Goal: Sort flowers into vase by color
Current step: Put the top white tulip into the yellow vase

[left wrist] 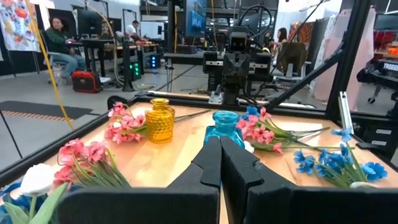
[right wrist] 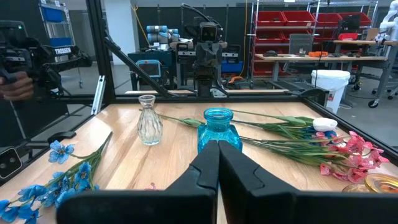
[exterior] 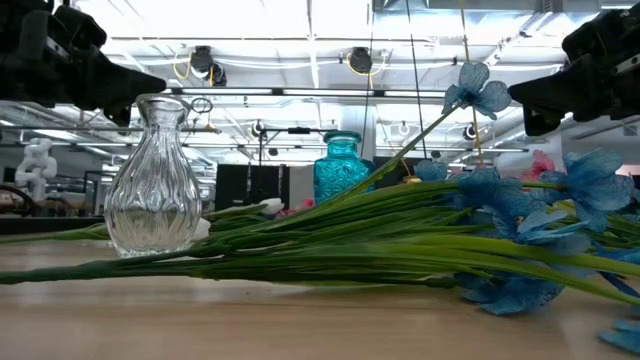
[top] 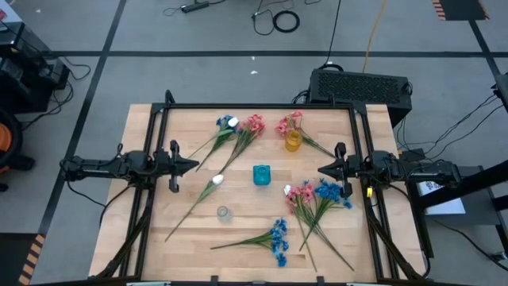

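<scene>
Both arms are waiting at the table's sides: the left gripper [top: 193, 165] is hovering with its fingers pressed together and holding nothing, and the right gripper [top: 323, 168] is facing it, likewise closed and empty. Between them a blue glass vase [top: 262, 175] is standing mid-table, with a yellow vase [top: 293, 141] farther back and a clear ribbed vase [top: 223, 212] nearer the front. The flowers are lying scattered on the wooden table [top: 143, 230]: pink sprays [top: 253, 125], blue sprays [top: 278, 238] and white buds [top: 217, 180]. No writing is legible on the vases.
</scene>
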Motion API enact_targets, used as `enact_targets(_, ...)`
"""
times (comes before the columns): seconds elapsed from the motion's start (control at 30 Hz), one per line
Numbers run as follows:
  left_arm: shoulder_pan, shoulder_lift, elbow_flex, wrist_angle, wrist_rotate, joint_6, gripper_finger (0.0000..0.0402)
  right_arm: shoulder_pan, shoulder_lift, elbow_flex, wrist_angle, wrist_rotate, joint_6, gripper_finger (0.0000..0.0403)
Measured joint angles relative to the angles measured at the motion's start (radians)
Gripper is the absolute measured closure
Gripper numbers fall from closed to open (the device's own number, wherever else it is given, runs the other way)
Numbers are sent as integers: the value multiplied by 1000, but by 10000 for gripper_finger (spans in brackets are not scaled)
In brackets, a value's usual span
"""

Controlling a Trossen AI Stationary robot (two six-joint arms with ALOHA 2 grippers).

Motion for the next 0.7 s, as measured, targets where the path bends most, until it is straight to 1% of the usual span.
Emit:
enact_targets(0.23, 0, 6, 0, -6, 10, 52, 400, 0, 0, 0, 3, -1, 0, 403)
enact_targets(0.47, 0, 6, 3, 12, 2, -88, 400, 0, 0, -1, 18, -1, 27, 403)
enact_targets(0.53, 0, 7, 37, 4, -19, -107, 400, 0, 0, -1, 16, -1, 33, 403)
enact_targets(0.6, 0, 8, 92, 12, -31, -104, 400, 0, 0, -1, 8, -1, 77, 403)
enact_targets(0.7, 0, 30, 209, -60, -72, -52, 400, 0, 4, -1, 2, -2, 144, 403)
